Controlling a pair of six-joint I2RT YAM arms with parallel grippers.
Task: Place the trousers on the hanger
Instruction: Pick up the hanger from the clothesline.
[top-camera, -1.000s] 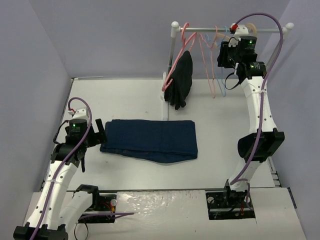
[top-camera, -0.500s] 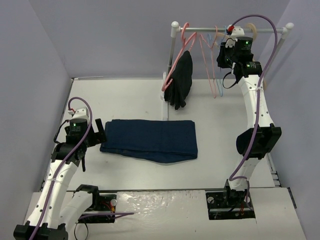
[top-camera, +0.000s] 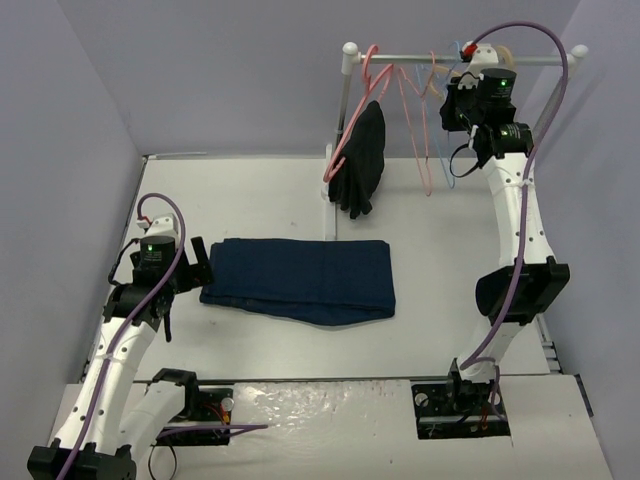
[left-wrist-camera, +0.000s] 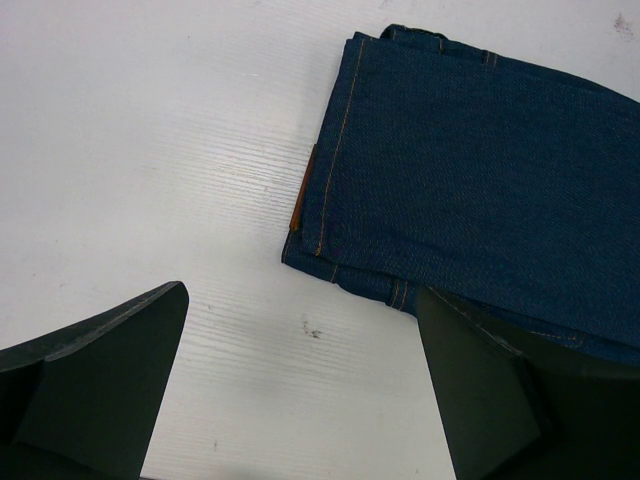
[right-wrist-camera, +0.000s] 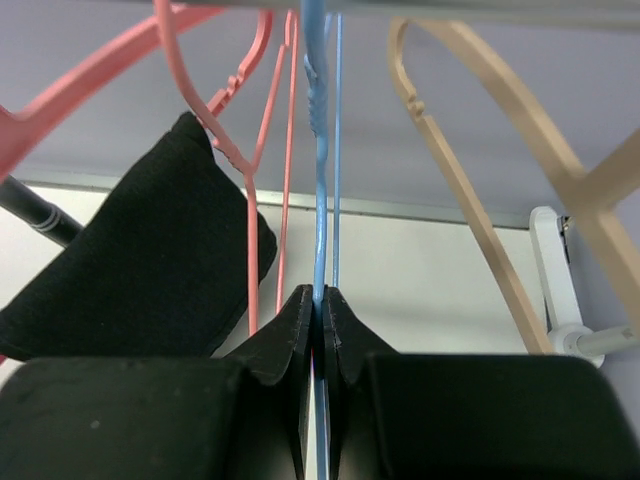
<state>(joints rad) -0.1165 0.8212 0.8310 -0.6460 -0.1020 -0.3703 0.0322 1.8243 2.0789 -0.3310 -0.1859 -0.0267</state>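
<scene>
The navy jeans (top-camera: 300, 279) lie folded flat mid-table; the left wrist view shows their waistband corner (left-wrist-camera: 470, 170) with the brown patch (left-wrist-camera: 301, 192). My left gripper (top-camera: 197, 262) is open and empty just left of the jeans, fingers apart over bare table (left-wrist-camera: 300, 330). The light-blue hanger (right-wrist-camera: 320, 150) hangs on the rail among pink ones. My right gripper (right-wrist-camera: 320, 300) is shut on its wire up at the rail (top-camera: 455, 105).
The rack rail (top-camera: 410, 58) at the back right holds pink hangers (top-camera: 420, 130), a beige hanger (right-wrist-camera: 470, 170) and a black garment (top-camera: 362, 160) on the left pink hanger. Purple walls close in both sides.
My right arm shifted left along the rail, then back right and slightly up with the blue hanger in its grip. The left arm and jeans have not moved.
</scene>
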